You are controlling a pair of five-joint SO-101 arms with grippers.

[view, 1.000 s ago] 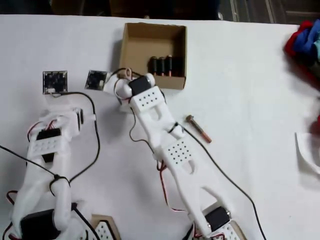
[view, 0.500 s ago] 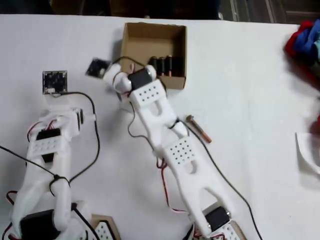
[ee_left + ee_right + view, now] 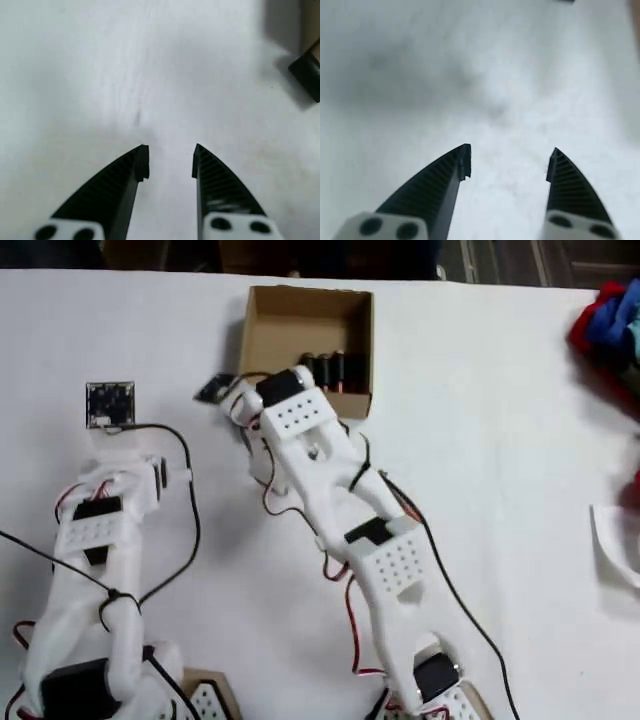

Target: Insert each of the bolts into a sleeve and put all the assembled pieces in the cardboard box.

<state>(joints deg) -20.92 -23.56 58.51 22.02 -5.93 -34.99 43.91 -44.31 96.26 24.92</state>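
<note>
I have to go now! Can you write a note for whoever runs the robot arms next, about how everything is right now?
Left gripper: open, empty, over the table.
Right gripper: open, empty, just beside the cardboard box.
Done: dark assembled pieces, about three, lie in the box.
Left: what looks like a loose bolt lies on the table, partly under the right arm. It likely needs a sleeve, then goes in the box.

One cardboard box (image 3: 270,330); three assembled pieces (image 3: 325,369) inside; two arms (image 3: 95,530).
</note>
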